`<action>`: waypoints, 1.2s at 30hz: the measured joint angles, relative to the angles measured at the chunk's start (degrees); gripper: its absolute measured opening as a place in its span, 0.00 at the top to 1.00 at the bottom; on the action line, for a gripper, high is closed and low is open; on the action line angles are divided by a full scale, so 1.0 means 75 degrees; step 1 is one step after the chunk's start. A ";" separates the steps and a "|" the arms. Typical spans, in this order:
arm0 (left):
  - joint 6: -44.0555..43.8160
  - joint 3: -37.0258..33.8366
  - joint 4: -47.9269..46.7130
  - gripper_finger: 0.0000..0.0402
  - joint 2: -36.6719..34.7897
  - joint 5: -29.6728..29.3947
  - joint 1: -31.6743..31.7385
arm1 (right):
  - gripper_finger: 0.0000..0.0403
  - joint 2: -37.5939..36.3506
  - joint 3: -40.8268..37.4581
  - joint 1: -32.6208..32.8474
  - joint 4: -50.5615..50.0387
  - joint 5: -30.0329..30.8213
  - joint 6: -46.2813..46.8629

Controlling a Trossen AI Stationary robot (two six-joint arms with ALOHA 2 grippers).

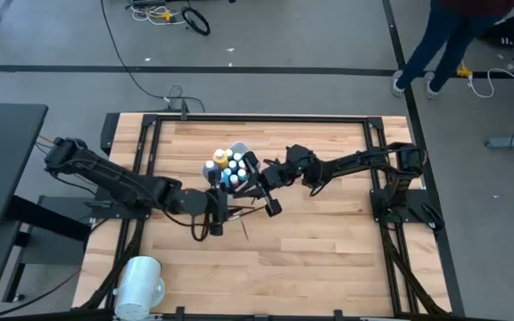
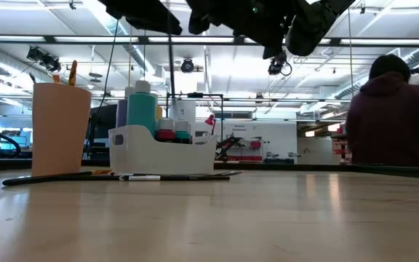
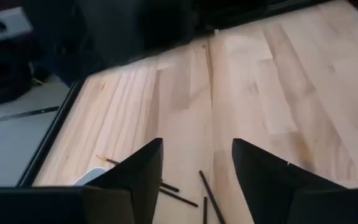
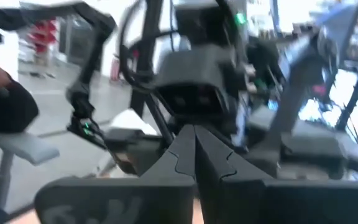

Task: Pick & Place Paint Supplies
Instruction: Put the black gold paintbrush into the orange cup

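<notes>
Near the middle of the wooden tabletop (image 1: 328, 241), a white tub (image 1: 233, 159) holds the paint bottles (image 1: 228, 168), white-capped and packed together. From table height a teal bottle (image 2: 142, 109) rises above the tub's rim (image 2: 162, 149), with red and green ones lower beside it. Thin dark brushes (image 3: 210, 198) lie flat on the wood just beside the tub. The left pincer (image 3: 197, 171) hangs above those brushes with its fingers spread apart and nothing between them. The right pincer (image 4: 194, 152) is raised off the tabletop close by the tub, its fingers pressed together on a thin brush. A large white cylinder (image 1: 139, 283) stands well apart, near the tabletop's front left corner. A person (image 2: 395, 116) in a dark red top stands in the room beyond.
</notes>
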 joint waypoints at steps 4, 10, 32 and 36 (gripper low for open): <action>-0.0228 0.0000 -0.0049 0.64 0.0114 0.0014 0.0035 | 1.00 0.0003 0.0003 -0.0006 -0.0719 0.0297 -0.0295; -0.0808 -0.0003 -0.0659 0.97 0.0114 -0.0106 0.0261 | 1.00 -0.0003 0.0003 -0.0006 -0.1964 0.0828 -0.0608; -0.1635 -0.0006 -0.1513 0.98 0.0111 -0.0492 0.0451 | 0.67 -0.1438 0.0005 0.0593 -1.1417 0.1625 -0.3206; -0.2074 -0.0006 -0.1518 0.95 0.0111 -0.0757 0.0451 | 0.65 -0.1483 -0.0082 0.1070 -1.2696 0.1529 -0.2957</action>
